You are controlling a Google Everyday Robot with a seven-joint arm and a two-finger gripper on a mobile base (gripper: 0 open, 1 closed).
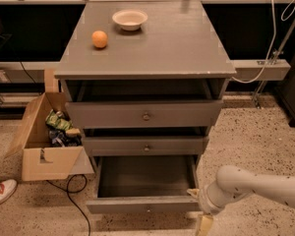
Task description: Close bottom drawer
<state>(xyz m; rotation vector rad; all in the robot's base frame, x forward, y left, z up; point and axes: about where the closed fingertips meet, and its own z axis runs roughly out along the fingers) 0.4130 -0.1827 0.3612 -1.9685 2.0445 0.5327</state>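
Observation:
The bottom drawer (142, 204) of the grey cabinet (147, 58) is pulled far out, and its empty inside shows. Its slim front panel faces me near the bottom edge of the view. The middle drawer (146, 145) and the top drawer (145, 114) above it stand slightly out. My white arm comes in from the right, and my gripper (202, 221) hangs at the drawer's front right corner, at about the level of its front panel and just to the right of it. Its yellowish fingers point down.
An orange (100, 39) and a white bowl (130, 19) sit on the cabinet top. An open cardboard box (42, 154) with clutter stands on the floor to the left, with a black cable (71, 195) beside it. A shoe (0, 191) lies at far left.

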